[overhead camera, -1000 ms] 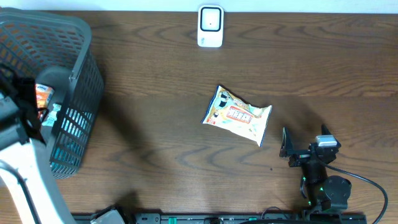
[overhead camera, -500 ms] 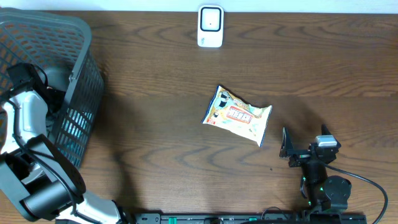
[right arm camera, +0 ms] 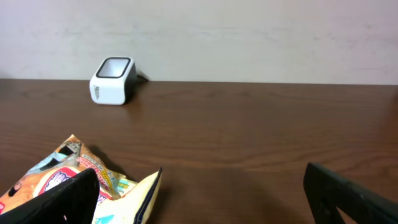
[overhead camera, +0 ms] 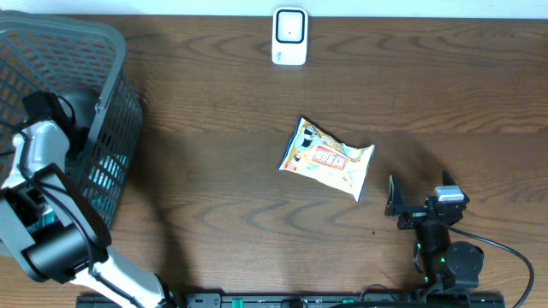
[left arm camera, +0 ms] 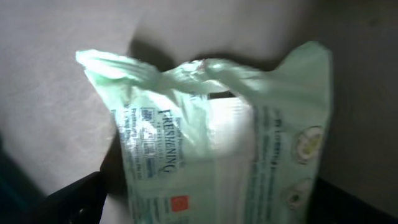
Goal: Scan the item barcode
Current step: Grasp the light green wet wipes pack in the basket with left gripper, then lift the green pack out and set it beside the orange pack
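Snack [overhead camera: 326, 159] is seen just ahead-left of the wide-open, empty right hand [overhead camera: 418, 192], long axis crosswise; left hand [left arm camera: 208, 199], also open, is far off in basket [overhead camera: 120, 120].

I worked over a dark brown counter [overhead camera: 214, 128] with a wood grain whose long wavy bands ran left to right. Its surface was smooth and carried a dull sheen, which my right wrist view showed brightest toward the far side. A broad soft shadow lay on its left part, and a fainter one on the near right. Beyond the far edge stood a plain pale wall [right arm camera: 249, 31], off-white and faintly mottled, meeting the counter in a straight line. From overhead that wall showed only as a thin light strip. The light was even and soft, and the shadows had blurred edges.
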You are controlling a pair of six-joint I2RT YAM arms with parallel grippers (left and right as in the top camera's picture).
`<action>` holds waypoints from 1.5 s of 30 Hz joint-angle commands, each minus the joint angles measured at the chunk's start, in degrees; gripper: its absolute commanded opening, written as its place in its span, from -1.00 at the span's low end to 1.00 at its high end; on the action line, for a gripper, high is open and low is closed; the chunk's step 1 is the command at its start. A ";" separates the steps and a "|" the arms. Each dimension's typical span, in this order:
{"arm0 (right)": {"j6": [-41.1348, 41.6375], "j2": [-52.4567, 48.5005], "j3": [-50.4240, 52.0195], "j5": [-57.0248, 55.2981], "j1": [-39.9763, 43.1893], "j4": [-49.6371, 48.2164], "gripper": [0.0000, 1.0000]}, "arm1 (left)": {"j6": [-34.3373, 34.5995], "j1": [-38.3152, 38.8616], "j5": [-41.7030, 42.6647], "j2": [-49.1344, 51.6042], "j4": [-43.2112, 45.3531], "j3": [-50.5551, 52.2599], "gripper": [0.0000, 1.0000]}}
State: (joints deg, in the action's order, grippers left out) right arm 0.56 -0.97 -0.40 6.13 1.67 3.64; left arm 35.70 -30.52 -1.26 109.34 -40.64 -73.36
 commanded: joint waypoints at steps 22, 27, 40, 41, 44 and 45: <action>-0.85 0.33 0.09 -0.22 -0.26 0.22 0.98 | 0.24 -5.16 0.66 -23.02 -13.18 -14.53 -0.51; -0.85 0.33 0.09 -0.22 -0.26 0.22 0.99 | 8.09 -3.37 8.00 -41.27 -12.83 -14.91 -0.52; -0.85 0.33 0.09 -0.22 -0.26 0.22 0.98 | 12.44 25.14 17.25 -52.83 -12.92 -14.75 -0.54; -0.85 0.33 0.09 -0.22 -0.26 0.22 0.98 | 12.44 29.49 17.18 -52.17 -12.92 -14.16 -0.54; -0.85 0.33 0.09 -0.22 -0.26 0.22 0.99 | 12.41 37.77 15.39 -49.68 -12.92 -12.37 -0.54; -0.85 0.33 0.09 -0.22 -0.26 0.22 0.99 | 12.41 40.22 13.84 -48.52 -12.92 -11.89 -0.54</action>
State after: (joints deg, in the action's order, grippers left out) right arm 0.56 -0.97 -0.40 6.13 1.67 3.62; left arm 47.81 2.66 14.92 57.80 -53.63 -87.09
